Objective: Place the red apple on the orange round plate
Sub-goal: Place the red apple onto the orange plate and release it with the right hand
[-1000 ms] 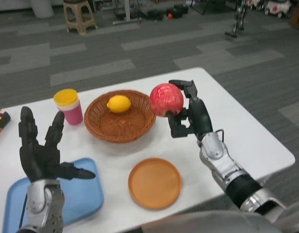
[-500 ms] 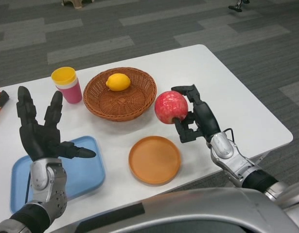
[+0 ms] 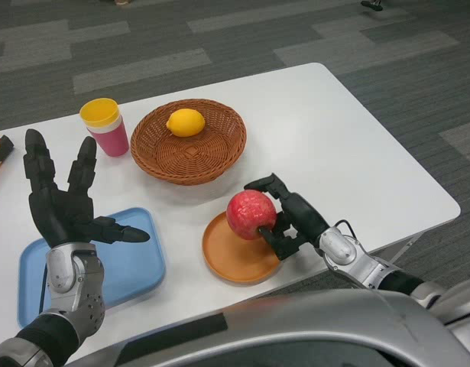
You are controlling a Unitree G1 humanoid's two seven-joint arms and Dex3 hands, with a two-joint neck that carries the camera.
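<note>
My right hand grips the red apple from its right side. The apple hangs low over the orange round plate, above its upper right part; I cannot tell whether it touches the plate. The plate lies near the table's front edge. My left hand is raised over the left of the table, fingers spread, holding nothing.
A brown wicker basket with a yellow lemon stands behind the plate. A pink cup with a yellow lid is to its left. A blue tray lies under my left hand. The white table's edge runs close on the right.
My right hand has carried the apple down and to the left, from beside the basket to just over the plate. The camera has dipped a little. The left hand has stayed in place.
</note>
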